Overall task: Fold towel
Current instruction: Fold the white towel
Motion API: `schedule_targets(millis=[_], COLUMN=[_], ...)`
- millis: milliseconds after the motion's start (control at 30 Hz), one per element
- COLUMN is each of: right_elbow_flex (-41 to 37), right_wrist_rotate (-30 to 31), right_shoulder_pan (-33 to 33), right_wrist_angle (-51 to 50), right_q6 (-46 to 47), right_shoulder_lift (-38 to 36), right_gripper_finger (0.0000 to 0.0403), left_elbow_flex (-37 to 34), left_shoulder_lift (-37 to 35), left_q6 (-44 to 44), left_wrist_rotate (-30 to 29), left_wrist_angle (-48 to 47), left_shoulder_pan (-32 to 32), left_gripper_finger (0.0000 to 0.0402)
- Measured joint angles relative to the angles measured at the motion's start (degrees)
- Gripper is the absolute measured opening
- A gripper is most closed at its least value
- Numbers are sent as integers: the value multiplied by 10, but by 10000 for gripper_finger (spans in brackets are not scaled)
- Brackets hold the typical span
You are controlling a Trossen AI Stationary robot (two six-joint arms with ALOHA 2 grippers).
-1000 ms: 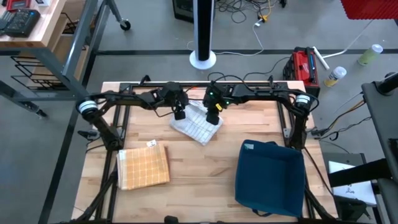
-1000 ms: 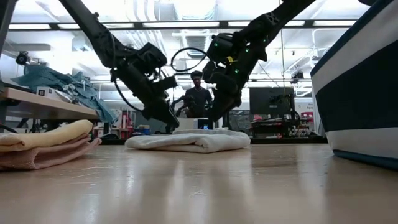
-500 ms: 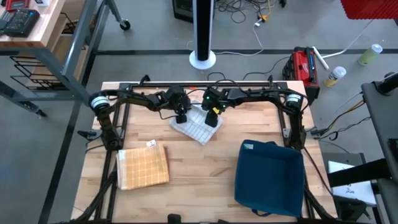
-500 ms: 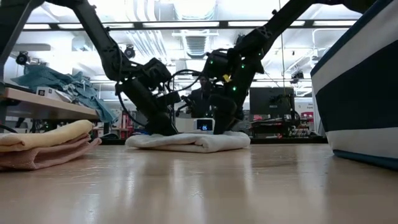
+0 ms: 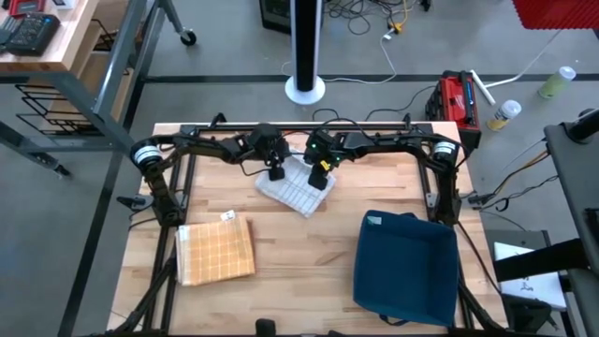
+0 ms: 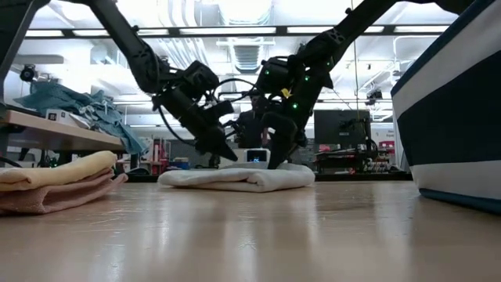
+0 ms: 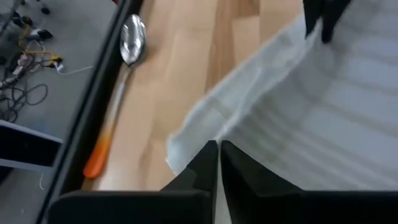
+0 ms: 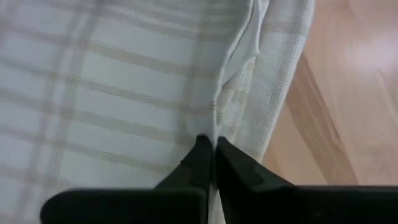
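Looking down on my table, I see the white checked towel lying folded flat near the far edge, midway across. My left gripper pinches the towel's far left corner, fingers clenched on cloth. My right gripper sits just beside it, clamped on a fold at the towel's far right edge.

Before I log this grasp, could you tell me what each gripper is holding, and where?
Both pinch the white checked towel along its far edge: left gripper at one corner, right gripper at a fold.
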Motion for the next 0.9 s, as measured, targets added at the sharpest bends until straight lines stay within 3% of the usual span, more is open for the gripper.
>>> schedule_targets(millis=[233, 433, 567, 800, 900], right_elbow_flex=[0, 0, 0, -1, -3], right_wrist_rotate=[0, 0, 2, 107, 123], right_shoulder_pan=[0, 1, 1, -1, -2], right_wrist_angle=[-5, -7, -8, -41, -36], right_q6=[12, 21, 36, 55, 56], right_shoulder_lift=[-9, -49, -77, -84, -68], right_gripper_finger=[4, 1, 1, 1, 0], left_elbow_flex=[33, 60, 63, 60, 59], left_shoulder_lift=[0, -6, -23, -31, -31], left_q6=[-4, -4, -4, -14, -19], left_wrist_rotate=[-4, -108, -136, -136, -136], left_wrist_angle=[0, -26, -32, -51, -50], left_shoulder_pan=[0, 0, 2, 10, 13], left_gripper_finger=[6, 1, 7, 6, 1])
